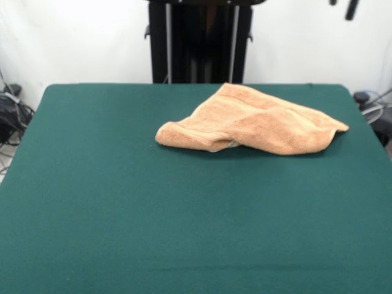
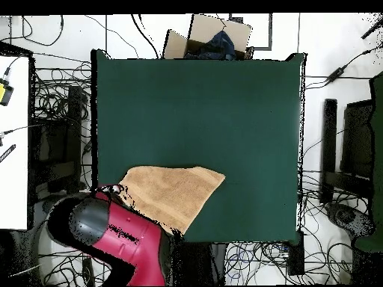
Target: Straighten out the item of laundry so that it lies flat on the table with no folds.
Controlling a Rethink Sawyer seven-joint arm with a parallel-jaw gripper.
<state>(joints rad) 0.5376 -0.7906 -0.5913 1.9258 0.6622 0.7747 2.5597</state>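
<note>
The peach-orange towel [image 1: 251,119] lies folded over itself and bunched on the green table [image 1: 122,202], at its far right near the pedestal side. A bit of white, perhaps its tag, peeks out under the near edge. In the overhead view the towel [image 2: 176,193] lies at the lower left of the table [image 2: 202,105], and the red and black arm [image 2: 120,239] covers its corner. Only dark tips of my gripper [image 1: 350,8] show at the top right edge of the front view, high above the towel and not touching it.
The black pedestal [image 1: 199,43] stands behind the table's far edge. An open cardboard box [image 2: 213,36] sits on the floor beyond the opposite edge. Cables [image 2: 60,97] lie all around the table, and a white surface [image 2: 13,142] stands at the left.
</note>
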